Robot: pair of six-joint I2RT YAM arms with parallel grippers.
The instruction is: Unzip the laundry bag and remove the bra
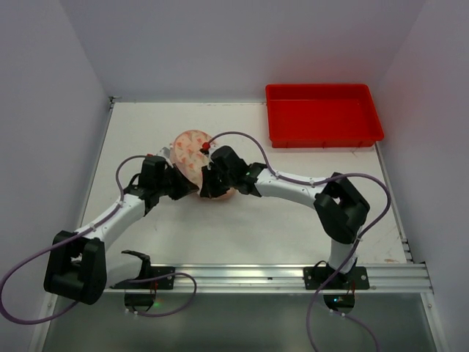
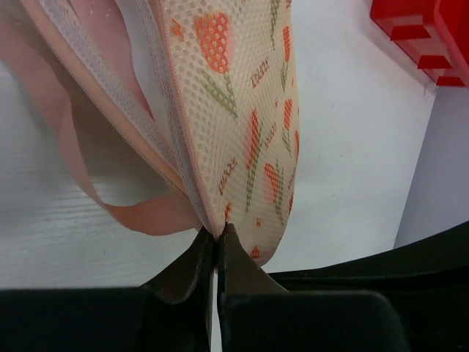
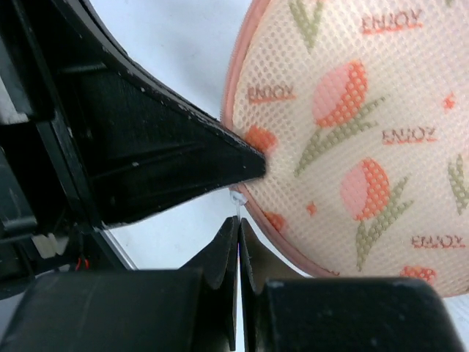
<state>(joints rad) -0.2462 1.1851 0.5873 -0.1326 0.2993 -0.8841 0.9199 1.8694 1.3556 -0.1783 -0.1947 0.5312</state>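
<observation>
The laundry bag (image 1: 190, 149), cream mesh with orange-pink flower print and pink trim, stands lifted on edge in the middle of the table between both arms. My left gripper (image 2: 215, 233) is shut on the bag's (image 2: 249, 110) lower seam, next to white zipper tape (image 2: 146, 110) and a pink loop (image 2: 80, 169). My right gripper (image 3: 238, 218) is shut on the small white zipper pull (image 3: 236, 196) at the bag's (image 3: 366, 132) pink rim. A left finger (image 3: 168, 154) presses the bag just above it. The bra is hidden.
A red tray (image 1: 322, 114) sits at the back right of the white table (image 1: 293, 227); its corner (image 2: 425, 37) shows in the left wrist view. Both arms (image 1: 293, 183) meet at the bag, their cables looping above them. White walls close in on the left and right.
</observation>
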